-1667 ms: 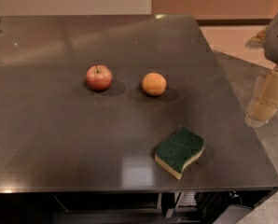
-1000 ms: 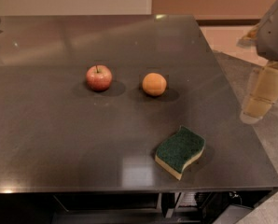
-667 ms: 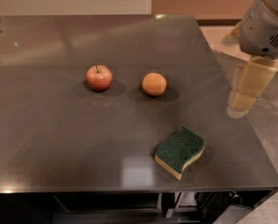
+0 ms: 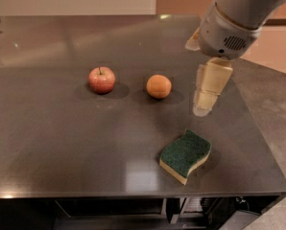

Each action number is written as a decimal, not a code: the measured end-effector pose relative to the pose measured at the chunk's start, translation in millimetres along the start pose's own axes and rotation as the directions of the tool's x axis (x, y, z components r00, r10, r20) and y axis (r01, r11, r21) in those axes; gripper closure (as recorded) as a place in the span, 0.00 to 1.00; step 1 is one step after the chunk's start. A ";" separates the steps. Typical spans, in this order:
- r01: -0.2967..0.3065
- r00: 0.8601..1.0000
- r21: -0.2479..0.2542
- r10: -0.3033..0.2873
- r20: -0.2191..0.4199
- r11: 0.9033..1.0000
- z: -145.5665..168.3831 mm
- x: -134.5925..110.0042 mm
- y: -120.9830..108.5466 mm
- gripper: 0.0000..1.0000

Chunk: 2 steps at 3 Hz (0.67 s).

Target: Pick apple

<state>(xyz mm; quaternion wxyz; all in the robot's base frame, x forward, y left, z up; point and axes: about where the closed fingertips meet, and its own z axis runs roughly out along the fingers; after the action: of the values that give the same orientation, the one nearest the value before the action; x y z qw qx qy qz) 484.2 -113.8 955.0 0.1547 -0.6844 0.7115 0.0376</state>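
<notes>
End effector (image 4: 203, 102) just right of orange (image 4: 159, 86), apple (image 4: 101, 79) farther left

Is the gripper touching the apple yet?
No, the gripper hangs to the right of the orange fruit, well apart from the apple.

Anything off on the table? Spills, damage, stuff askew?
Nothing stands out. The apple and the orange fruit sit apart on the table, whole; the sponge lies flat near the front edge; no spills. The hand hangs beyond the orange fruit, away from the apple.
</notes>
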 end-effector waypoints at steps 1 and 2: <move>0.034 0.999 -0.012 -0.034 0.031 0.999 25.3 -32.2 -11.2 0.00; 0.054 0.997 -0.019 -0.053 0.052 0.998 42.9 -54.3 -20.0 0.00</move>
<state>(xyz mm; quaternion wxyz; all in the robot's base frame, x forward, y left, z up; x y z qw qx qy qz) 511.9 -51.3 932.2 0.1669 -0.7034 0.6885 0.0582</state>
